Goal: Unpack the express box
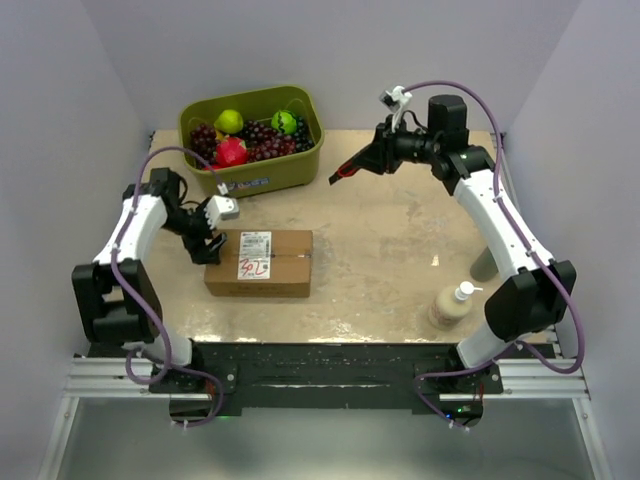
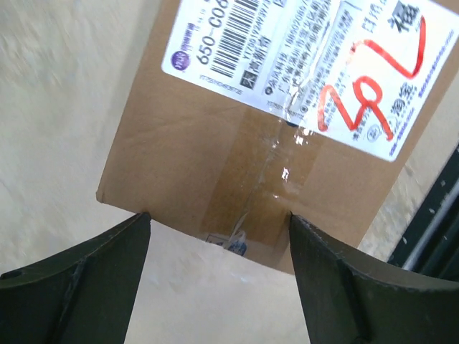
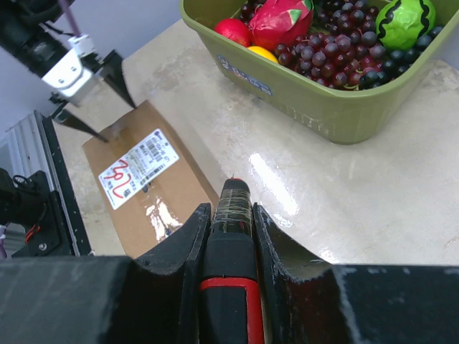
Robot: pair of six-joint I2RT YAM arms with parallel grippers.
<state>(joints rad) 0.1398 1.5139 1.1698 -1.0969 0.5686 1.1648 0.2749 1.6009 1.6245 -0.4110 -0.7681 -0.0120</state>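
Observation:
The express box [image 1: 260, 262] is a brown carton with a white label, red handwriting and clear tape, lying flat left of the table's middle. My left gripper [image 1: 212, 245] is open at its left end, with the fingertips at the box's end edge, one at each side of the taped seam [image 2: 272, 165]. In the left wrist view the box [image 2: 215, 129] fills the upper frame and the left gripper [image 2: 219, 218] holds nothing. My right gripper [image 1: 362, 160] is in the air at the back right, shut on a black and red tool [image 3: 233, 215] that points toward the box [image 3: 154, 179].
An olive-green bin [image 1: 250, 172] of grapes and other fruit stands at the back left, also seen in the right wrist view [image 3: 315, 100]. A pump bottle [image 1: 452, 305] and a grey cylinder [image 1: 487, 262] stand at the front right.

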